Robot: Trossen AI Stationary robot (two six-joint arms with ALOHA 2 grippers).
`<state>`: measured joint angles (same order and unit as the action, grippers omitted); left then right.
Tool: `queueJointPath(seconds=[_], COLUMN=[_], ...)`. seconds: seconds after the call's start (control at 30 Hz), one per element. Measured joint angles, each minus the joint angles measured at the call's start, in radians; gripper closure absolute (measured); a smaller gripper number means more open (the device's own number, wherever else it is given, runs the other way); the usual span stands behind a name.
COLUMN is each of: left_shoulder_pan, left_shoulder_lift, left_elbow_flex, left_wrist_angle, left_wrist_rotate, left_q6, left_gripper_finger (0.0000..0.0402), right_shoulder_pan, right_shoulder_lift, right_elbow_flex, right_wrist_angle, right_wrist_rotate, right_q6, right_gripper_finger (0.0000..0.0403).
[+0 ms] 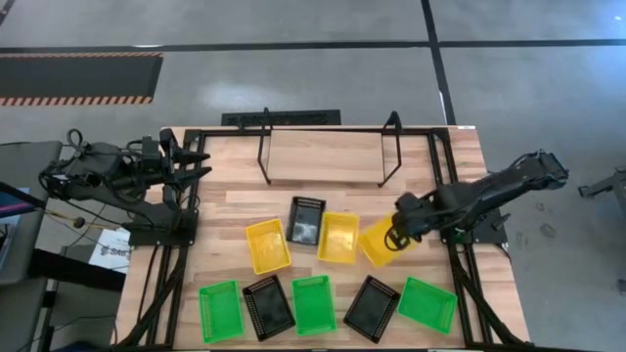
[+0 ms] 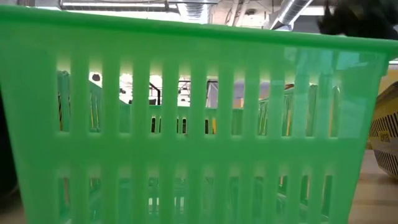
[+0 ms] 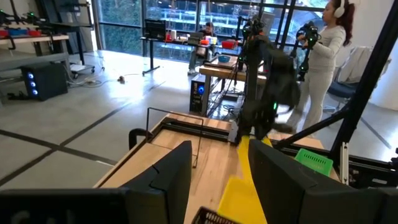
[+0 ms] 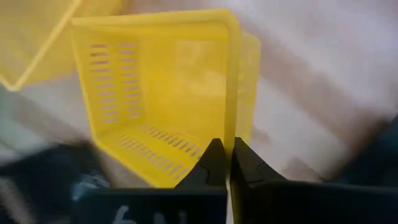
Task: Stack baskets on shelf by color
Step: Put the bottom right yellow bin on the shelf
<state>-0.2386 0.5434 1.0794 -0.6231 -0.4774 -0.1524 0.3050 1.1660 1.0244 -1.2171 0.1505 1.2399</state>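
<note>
The black rod shelf point(image 1: 323, 156) stands at the table's far middle. Two yellow baskets point(image 1: 267, 244) point(image 1: 339, 238) and a black one point(image 1: 306, 220) lie flat in front of it. Along the near edge lie green baskets point(image 1: 219, 311) point(image 1: 313, 303) point(image 1: 427, 303) and black ones point(image 1: 267, 306) point(image 1: 371, 308). My right gripper point(image 1: 396, 235) is shut on a third yellow basket point(image 1: 377, 241), just right of the flat yellow ones. My left gripper point(image 3: 227, 186) waits open at the table's far left, raised and pointing level. My right gripper pinches one side wall of the yellow basket at its rim point(image 4: 231, 134), one finger inside the basket and one outside. The fingers come from above, pointing steeply down. The basket hangs tilted below them, its open side turned sideways; whether its low edge touches the table I cannot tell.
A green basket point(image 2: 186, 124) stands right before the low camera and fills most of that view. Black frame rails point(image 1: 445, 176) edge the table. A person point(image 3: 323, 56) stands in the room beyond the table's right side.
</note>
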Motion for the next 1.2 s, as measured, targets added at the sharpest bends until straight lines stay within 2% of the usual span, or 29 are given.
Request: queueJointPath(seconds=[0.17,0.3,0.37,0.43,0.57,0.67,0.77,0.83,1.0,1.13,1.2], left_shoulder_pan=[0.000,0.000,0.000,0.000,0.000,0.000,0.000,0.000,0.000,0.000,0.000], left_shoulder_lift=[0.000,0.000,0.000,0.000,0.000,0.000,0.000,0.000,0.000,0.000,0.000], left_elbow_flex=[0.000,0.000,0.000,0.000,0.000,0.000,0.000,0.000,0.000,0.000,0.000], left_wrist_angle=[-0.004,-0.036,-0.049,-0.051,-0.054,-0.065,-0.076,-0.077,-0.079,-0.092,-0.104], left_wrist_rotate=[0.000,0.000,0.002,0.012,0.028,0.028,0.038,0.060,0.105,0.110,0.107], left_q6=[-0.001,-0.002,-0.011,-0.019,-0.020,-0.027,-0.028,-0.027,-0.028,-0.028,-0.028], left_gripper_finger=[0.0254,0.0254,0.0254,0.0254,0.0254,0.0254,0.0254,0.0254,0.0254,0.0254,0.0254], right_shoulder_pan=[0.004,-0.005,-0.021,-0.044,-0.132,-0.207,-0.293,-0.359,-0.526,-0.675,-0.748], right_shoulder_lift=[0.002,0.011,0.019,0.026,0.056,0.093,0.150,0.193,0.315,0.417,0.467], right_elbow_flex=[0.372,0.651,0.761,0.843,0.975,1.055,1.110,1.137,1.179,1.193,1.204], right_wrist_angle=[-0.153,-0.112,-0.044,0.050,0.215,0.275,0.277,0.230,0.093,0.003,-0.071], right_wrist_rotate=[0.294,0.484,0.528,0.524,0.432,0.368,0.217,0.098,-0.118,-0.335,-0.399], right_q6=[-0.077,-0.280,-0.428,-0.595,-0.844,-0.927,-0.990,-1.017,-1.024,-1.098,-1.161], right_gripper_finger=[0.0400,0.0400,0.0400,0.0400,0.0400,0.0401,0.0401,0.0401,0.0401,0.0401,0.0401])
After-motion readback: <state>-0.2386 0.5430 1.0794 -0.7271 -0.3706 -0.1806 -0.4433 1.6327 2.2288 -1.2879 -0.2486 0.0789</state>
